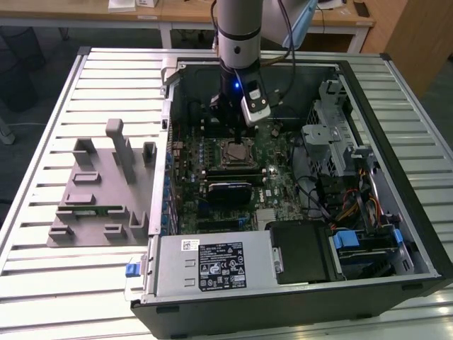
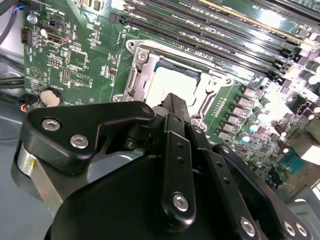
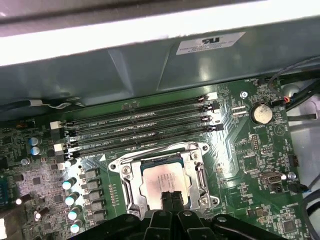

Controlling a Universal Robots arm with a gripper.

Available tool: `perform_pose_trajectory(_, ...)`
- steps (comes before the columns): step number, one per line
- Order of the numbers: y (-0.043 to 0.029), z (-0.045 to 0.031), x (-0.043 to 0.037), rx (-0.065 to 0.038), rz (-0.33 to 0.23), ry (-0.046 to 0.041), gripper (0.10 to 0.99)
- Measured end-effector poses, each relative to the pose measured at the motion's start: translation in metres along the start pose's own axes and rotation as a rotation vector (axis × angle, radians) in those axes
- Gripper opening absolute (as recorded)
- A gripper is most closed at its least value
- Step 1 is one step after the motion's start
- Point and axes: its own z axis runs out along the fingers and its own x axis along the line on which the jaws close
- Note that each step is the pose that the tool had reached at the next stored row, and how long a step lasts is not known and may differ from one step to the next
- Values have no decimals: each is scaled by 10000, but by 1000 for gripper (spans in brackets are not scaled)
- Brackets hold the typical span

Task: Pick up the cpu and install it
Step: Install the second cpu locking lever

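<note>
Open black computer case (image 1: 396, 177) lies on slatted metal table (image 1: 42, 127), green motherboard (image 1: 272, 166) exposed inside. Grey moulded parts tray (image 1: 95, 202) sits on table at exterior view's left of case. Silver robot arm (image 1: 239, 28) reaches down into case. Black gripper (image 3: 171, 198) hovers just over socket, fingers pinched together, nothing between them. Small square silver cpu (image 3: 162, 181) sits in metal socket frame (image 3: 125, 175), beside four black memory slots (image 3: 145, 127).

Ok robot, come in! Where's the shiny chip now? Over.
Gripper over the socket, fingers together. Cpu sitting in the motherboard socket, not held. Nothing blocking it.
</note>
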Motion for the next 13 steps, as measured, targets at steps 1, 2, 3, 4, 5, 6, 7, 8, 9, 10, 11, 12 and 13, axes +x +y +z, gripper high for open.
perform_pose_trajectory(1,1,-12,-1,-1,0,-1,106)
perform_pose_trajectory(2,1,-21,-2,0,0,0,106)
perform_pose_trajectory(3,1,-24,-2,-2,0,-1,106)
perform_pose_trajectory(4,1,-24,-2,-2,0,-1,106)
perform_pose_trajectory(5,1,-24,-2,-2,0,-1,106)
perform_pose_trajectory(6,1,-24,-2,-3,0,-1,106)
perform_pose_trajectory(7,1,-25,-2,-2,0,-1,106)
perform_pose_trajectory(8,1,-25,-2,0,-1,0,106)
perform_pose_trajectory(9,-1,-26,-2,2,-1,1,106)
perform_pose_trajectory(10,-5,-27,-3,3,-1,1,106)
perform_pose_trajectory(11,-10,-26,-4,1,-1,1,106)
perform_pose_trajectory(12,-17,-26,-6,0,0,0,106)
perform_pose_trajectory(13,-24,-26,-7,0,0,0,106)
